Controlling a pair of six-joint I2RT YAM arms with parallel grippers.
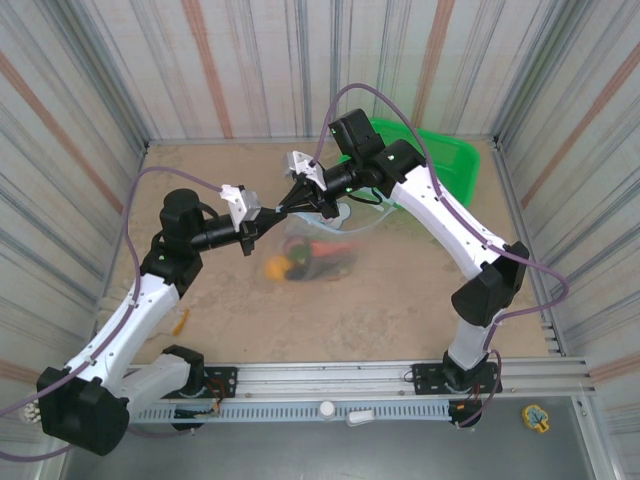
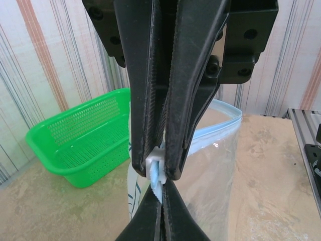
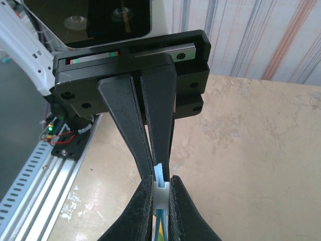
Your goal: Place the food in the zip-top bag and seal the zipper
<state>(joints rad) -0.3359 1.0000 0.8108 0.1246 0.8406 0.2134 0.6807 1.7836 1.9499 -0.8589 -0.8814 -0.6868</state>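
Tan tabletop lies below: left gripper and right gripper both clamp shut on the zipper, tip to tip. From that pinch the strip runs toward the right arm's side and looks unsealed there, with the zip-top bag draping below, food inside.

I work in a robotics lab, inside a closed-off test cell. My flat tan mottled bench is boxed in on three sides by pale panel walls with vertical grey and rust stripes. Along its near edge runs a slotted aluminium rail. My white-and-black jointed left arm and matching right arm are bolted to it on black base plates. Loose purple cables loop from the arms through the air. My right wrist view catches a perforated metal strip with bare red wiring and a lit green lamp beside it.
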